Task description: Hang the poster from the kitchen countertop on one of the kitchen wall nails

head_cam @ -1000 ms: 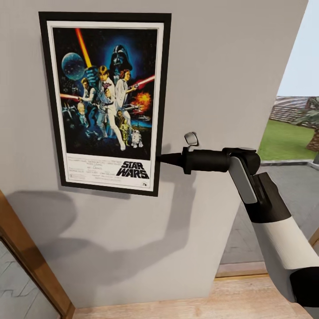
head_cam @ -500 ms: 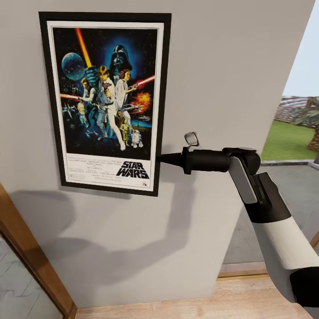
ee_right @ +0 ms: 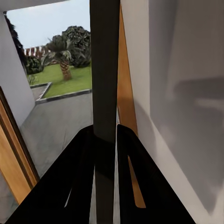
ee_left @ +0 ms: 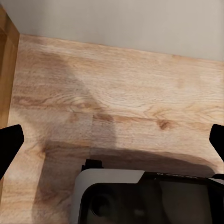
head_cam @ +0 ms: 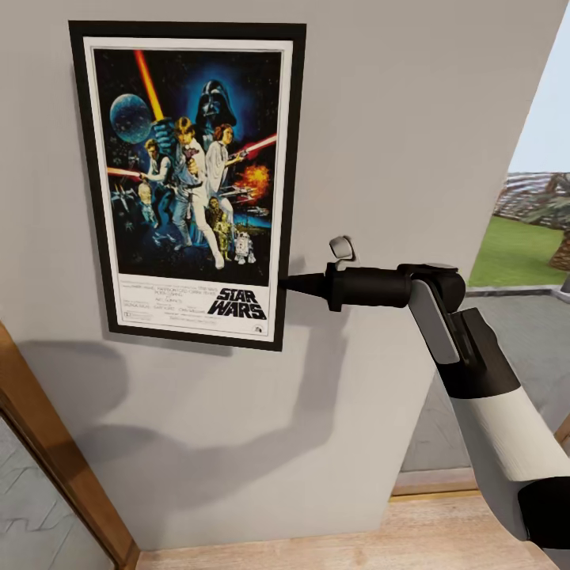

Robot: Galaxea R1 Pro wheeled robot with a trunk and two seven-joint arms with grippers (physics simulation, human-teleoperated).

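Black-framed upright Star Wars poster (head_cam: pixel 190 186) held in front of grey wall (head_cam: pixel 412 119); right gripper (head_cam: pixel 286 283) fingers clamped on its lower right edge. Left gripper (ee_left: pixel 112 140) fingers spread above wooden floor (ee_left: pixel 121 93).

One upright rectangular Star Wars poster (head_cam: pixel 190 184), black-framed with a white border, is held in front of the grey wall (head_cam: pixel 412 119). One black-and-white robot arm (head_cam: pixel 483 412) reaches in from the right, ending in one black gripper (head_cam: pixel 286 283) at the poster's right edge, with two dark fingers (ee_right: pixel 84 172) on either side of that edge in the right wrist view. One small grey mirror-like tab (head_cam: pixel 342 248) sits on the arm. Two black fingertips (ee_left: pixel 10 144) of the other gripper stand wide apart over one light wooden floor (ee_left: pixel 121 102). One wooden door frame (head_cam: pixel 55 475) is at the near left. One palm tree stands outside.
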